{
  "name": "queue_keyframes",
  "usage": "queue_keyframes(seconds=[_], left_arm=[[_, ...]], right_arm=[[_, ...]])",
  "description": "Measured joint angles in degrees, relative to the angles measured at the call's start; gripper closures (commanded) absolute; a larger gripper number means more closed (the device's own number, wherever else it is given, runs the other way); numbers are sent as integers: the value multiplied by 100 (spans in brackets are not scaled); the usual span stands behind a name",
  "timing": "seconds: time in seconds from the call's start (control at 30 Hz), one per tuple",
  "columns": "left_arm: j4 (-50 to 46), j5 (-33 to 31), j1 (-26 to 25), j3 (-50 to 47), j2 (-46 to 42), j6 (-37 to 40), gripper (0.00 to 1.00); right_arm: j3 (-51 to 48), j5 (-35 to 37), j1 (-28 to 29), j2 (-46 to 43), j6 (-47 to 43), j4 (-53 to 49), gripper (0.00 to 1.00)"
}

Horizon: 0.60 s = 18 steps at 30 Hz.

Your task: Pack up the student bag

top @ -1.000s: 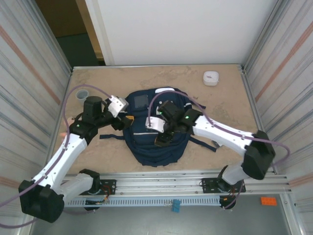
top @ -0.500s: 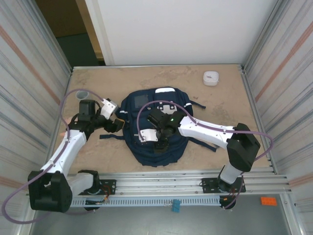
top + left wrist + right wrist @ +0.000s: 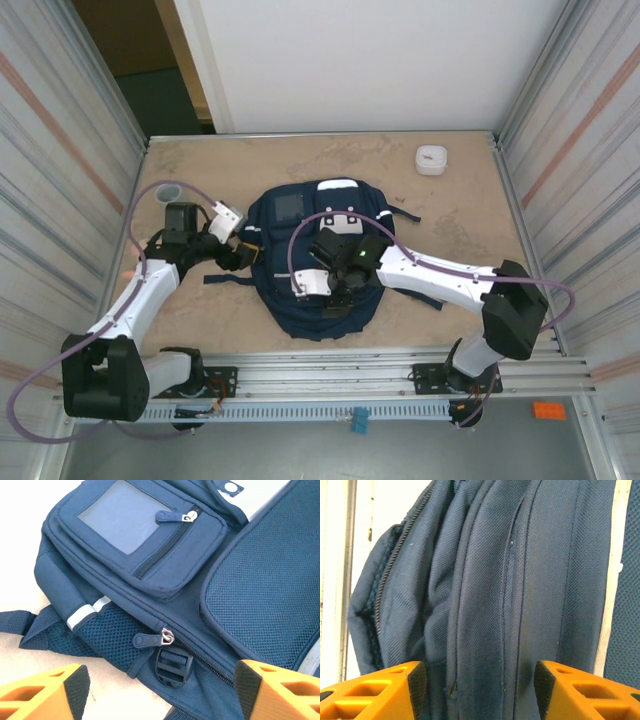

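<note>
Table [image 3: 470,215]: flat, carrying the load. Student bag [image 3: 272,285]: lies flat at the table's centre between both arms, top toward the near edge. Judged soft, limp and light. Its panels will bunch and slide, so seams or a strap [image 3: 20,622] suit better. Right jaws: part-open astride a front fold, gripping nothing visibly. Left jaws: wide, empty, near the side zip pull [image 3: 152,639], the likeliest small purchase.
</note>
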Motion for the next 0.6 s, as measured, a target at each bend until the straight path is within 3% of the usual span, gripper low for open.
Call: queue_keyframes(seconds=[0.07,0.27,0.6], left_arm=[[-109,81,0,0,98,374,21],[-741,363,0,267,953,1499,23],[-1172,472,0,1292,2055,2839,25]], right_arm=[[-11,52,0,74,-2,76,70],[-31,-15,-175,-31,-22,164,97],[-33,-507,-835,-1226,-256,214,100]])
